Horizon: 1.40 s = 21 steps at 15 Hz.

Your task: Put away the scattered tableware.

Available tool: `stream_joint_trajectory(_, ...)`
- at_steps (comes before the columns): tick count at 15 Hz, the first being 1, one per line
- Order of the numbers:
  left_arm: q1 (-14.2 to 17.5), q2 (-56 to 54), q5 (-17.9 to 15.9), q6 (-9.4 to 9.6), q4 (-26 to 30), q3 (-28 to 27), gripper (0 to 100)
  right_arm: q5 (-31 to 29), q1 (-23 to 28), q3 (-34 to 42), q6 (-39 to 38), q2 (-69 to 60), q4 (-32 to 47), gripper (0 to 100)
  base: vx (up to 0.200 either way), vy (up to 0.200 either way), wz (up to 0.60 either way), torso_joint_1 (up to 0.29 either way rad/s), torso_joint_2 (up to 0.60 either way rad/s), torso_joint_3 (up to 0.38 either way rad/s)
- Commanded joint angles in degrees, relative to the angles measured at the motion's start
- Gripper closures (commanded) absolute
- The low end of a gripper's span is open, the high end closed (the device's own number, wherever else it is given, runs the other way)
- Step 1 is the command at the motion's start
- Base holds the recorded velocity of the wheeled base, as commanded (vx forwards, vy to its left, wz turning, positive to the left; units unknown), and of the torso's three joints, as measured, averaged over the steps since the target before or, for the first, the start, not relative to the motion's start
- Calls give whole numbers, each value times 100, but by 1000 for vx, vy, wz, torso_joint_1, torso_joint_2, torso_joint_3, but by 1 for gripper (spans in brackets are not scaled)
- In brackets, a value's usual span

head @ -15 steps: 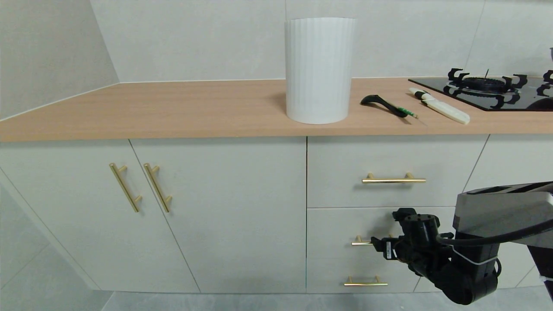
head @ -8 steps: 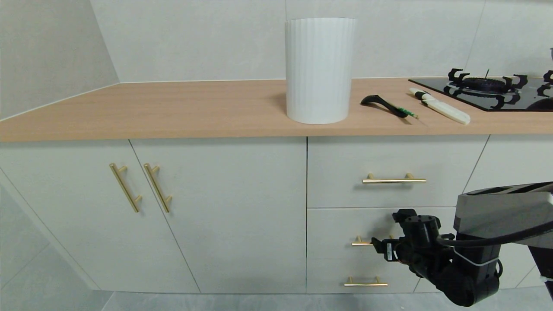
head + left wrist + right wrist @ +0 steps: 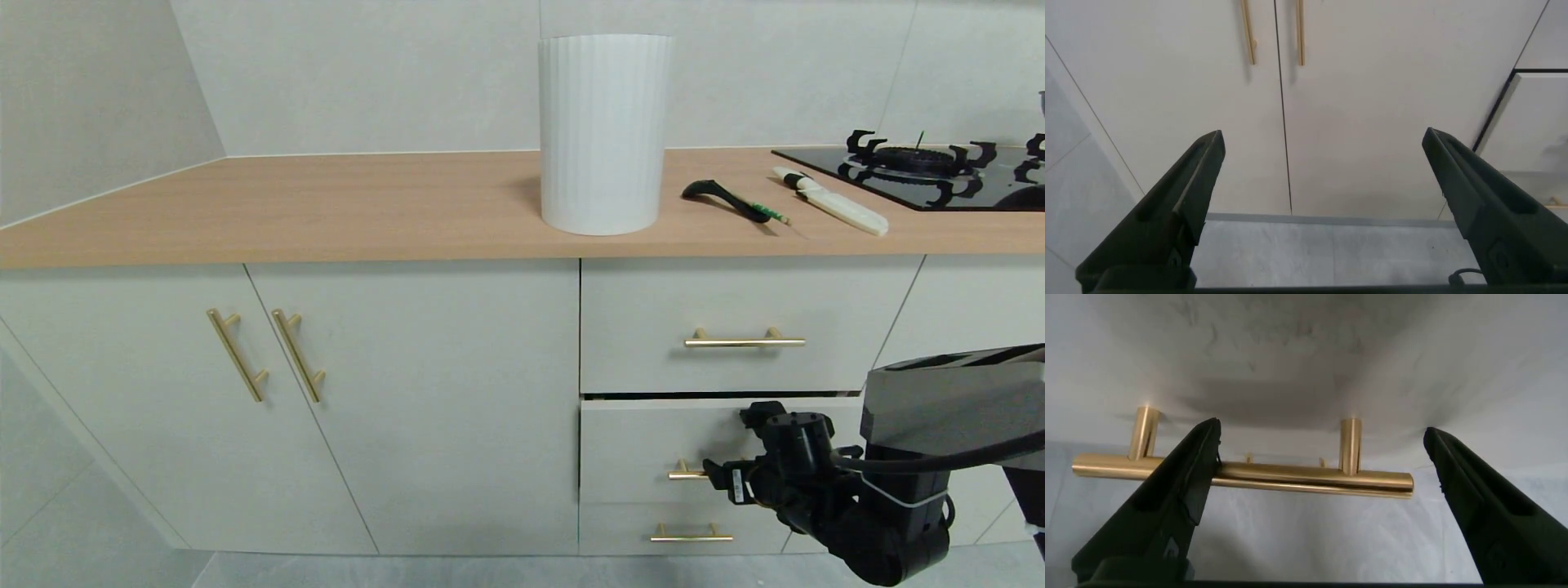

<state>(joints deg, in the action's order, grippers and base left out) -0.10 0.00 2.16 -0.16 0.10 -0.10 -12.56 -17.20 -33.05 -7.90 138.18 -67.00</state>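
Note:
On the wooden counter (image 3: 326,208), right of a tall white ribbed container (image 3: 602,133), lie a black-handled utensil (image 3: 727,198) and a white knife (image 3: 829,210). My right gripper (image 3: 725,474) is low at the middle drawer (image 3: 637,441), open at its brass handle (image 3: 684,472). In the right wrist view the handle (image 3: 1290,477) runs crosswise at the spread fingers of the right gripper (image 3: 1321,433). The drawer stands slightly out, with a dark gap along its top. My left gripper (image 3: 1321,137) is open and holds nothing, low before the double cabinet doors (image 3: 1282,98).
A black gas hob (image 3: 922,167) sits at the counter's far right. Above the middle drawer is a top drawer (image 3: 735,322), below it a bottom drawer with its handle (image 3: 691,536). Double doors with brass handles (image 3: 265,354) stand to the left. Grey floor lies below.
The middle drawer has slid out a little, opening a dark gap at its top. My right gripper and the handle have shifted slightly down and towards me.

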Motion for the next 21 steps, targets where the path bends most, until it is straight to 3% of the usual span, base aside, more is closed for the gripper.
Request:
stream_joint_trajectory(1, 1, 9, 4, -2, -1, 1, 0, -1, -3, 106, 17, -142, -15, 0, 0, 0, 0, 0, 0, 0)
stream_joint_trajectory(5, 1, 9, 4, -2, -1, 1, 0, 34, -90, 571, 25, -1021, 99, 0, 0, 0, 0, 0, 0, 0)
stream_joint_trajectory(6, 1, 9, 4, -2, -1, 1, 0, 60, -214, 712, 52, -1891, 926, 0, 0, 0, 0, 0, 0, 0)
stream_joint_trajectory(9, 1, 9, 4, -2, -1, 1, 0, 60, -468, 642, 52, -3007, 2015, 0, 0, 0, 0, 0, 0, 0)
stream_joint_trajectory(13, 1, 9, 4, -2, -1, 10, 0, 34, -512, 501, 17, -3640, 2015, 0, 0, 0, 0, 0, 0, 0)
stream_joint_trajectory(21, 1, 9, 4, -2, -1, 1, 0, -1, -389, -149, -54, -2744, 1901, 0, 0, 0, 0, 0, 0, 0)
